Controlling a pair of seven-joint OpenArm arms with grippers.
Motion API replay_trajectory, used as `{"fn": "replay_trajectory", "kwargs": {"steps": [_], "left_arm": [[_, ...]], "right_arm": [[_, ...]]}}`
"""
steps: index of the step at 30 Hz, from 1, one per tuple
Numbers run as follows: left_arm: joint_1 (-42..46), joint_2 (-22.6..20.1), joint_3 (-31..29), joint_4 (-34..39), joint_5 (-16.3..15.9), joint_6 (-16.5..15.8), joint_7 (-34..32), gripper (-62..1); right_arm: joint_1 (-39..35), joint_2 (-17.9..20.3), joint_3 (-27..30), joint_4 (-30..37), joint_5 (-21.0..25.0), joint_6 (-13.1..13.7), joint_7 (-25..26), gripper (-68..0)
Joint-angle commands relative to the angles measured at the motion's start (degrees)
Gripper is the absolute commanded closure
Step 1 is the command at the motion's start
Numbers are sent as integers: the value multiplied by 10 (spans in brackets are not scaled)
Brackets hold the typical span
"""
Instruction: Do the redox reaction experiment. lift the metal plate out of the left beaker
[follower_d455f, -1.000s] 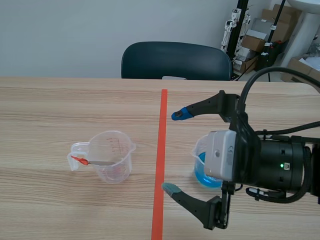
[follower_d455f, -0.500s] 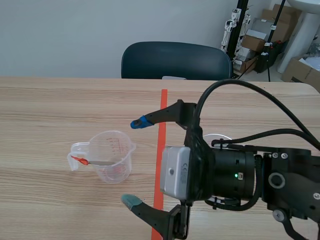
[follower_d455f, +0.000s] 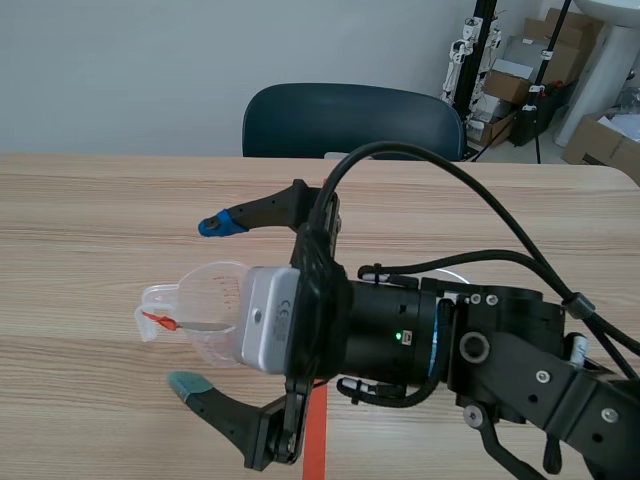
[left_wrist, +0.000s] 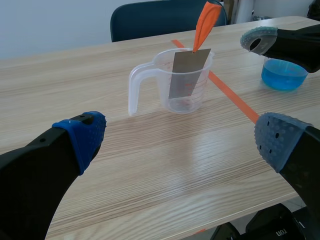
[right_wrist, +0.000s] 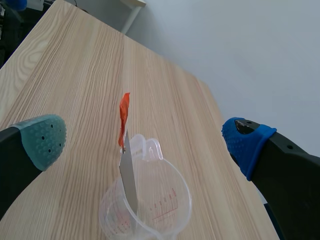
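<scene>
- The table (follower_d455f: 90, 210) is light wood. An orange-red tape line (left_wrist: 231, 94) runs across it.
- The left beaker (follower_d455f: 212, 285), clear plastic with a handle and printed graduations, stands left of centre in the scene view, on the left side of the tape line.
- The metal plate (left_wrist: 189, 75) is inside the left beaker. It stands steeply, its lower end at the beaker's bottom and its upper end above the rim.
- An orange-red tag (left_wrist: 205, 22) is fixed to the plate's upper end and projects beyond the rim.
- The right arm enters from the right of the scene view and reaches past the middle into the left half.
- The right gripper (follower_d455f: 200, 305) is spread wide. In the scene view its blue-padded finger lies above the left beaker and its teal-padded finger below it. In the right wrist view the beaker and plate lie ahead of the gripper, between the lines of its fingers. Neither finger touches the plate, tag or beaker.
- The left gripper (left_wrist: 180, 140) is spread wide with nothing between its fingers. The left beaker stands ahead of it, well apart.
- A beaker of blue liquid (left_wrist: 284, 75) stands beyond the tape line in the left wrist view.
- A dark chair (follower_d455f: 350, 120) stands behind the table at upper centre. Cardboard boxes (follower_d455f: 515, 75) are stacked at upper right.
</scene>
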Motion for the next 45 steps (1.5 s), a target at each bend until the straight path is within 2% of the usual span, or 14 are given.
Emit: {"fn": "replay_trajectory", "kwargs": {"steps": [1,10,19,22,24,28,33,36,37,45], "left_arm": [[-2,1,2,-1,-1,-1,-7,-623],[-18,3,2,-44,-1,-5,-35,-623],[-38,3,2,-46,0,-5,-41,-623],[-46,3,2,-46,-1,-5,-43,-623],[-48,3,2,-46,-1,-5,-47,-623],[-48,3,2,-46,-2,-5,-45,-623],[-48,3,2,-46,-2,-5,-44,-623],[-48,3,2,-46,-2,-5,-44,-623],[-48,3,2,-46,-2,-5,-44,-623],[-48,3,2,-46,-1,-5,-44,-623]], "right_arm": [[5,-14,2,-6,2,0,0,-667],[7,-54,-11,-36,-40,0,-6,-667],[7,-55,-16,-38,-40,-1,-6,-663],[7,-55,-16,-38,-40,-10,-5,-662],[7,-55,-16,-38,-40,-20,-6,-607],[7,-55,-16,-38,-40,-20,-7,-430],[7,-55,-16,-38,-40,-20,-7,-152],[7,-55,-16,-38,-40,-19,-9,-30],[7,-55,-16,-38,-40,-19,-11,-2],[7,-55,-16,-38,-33,-20,-17,-2]]}}
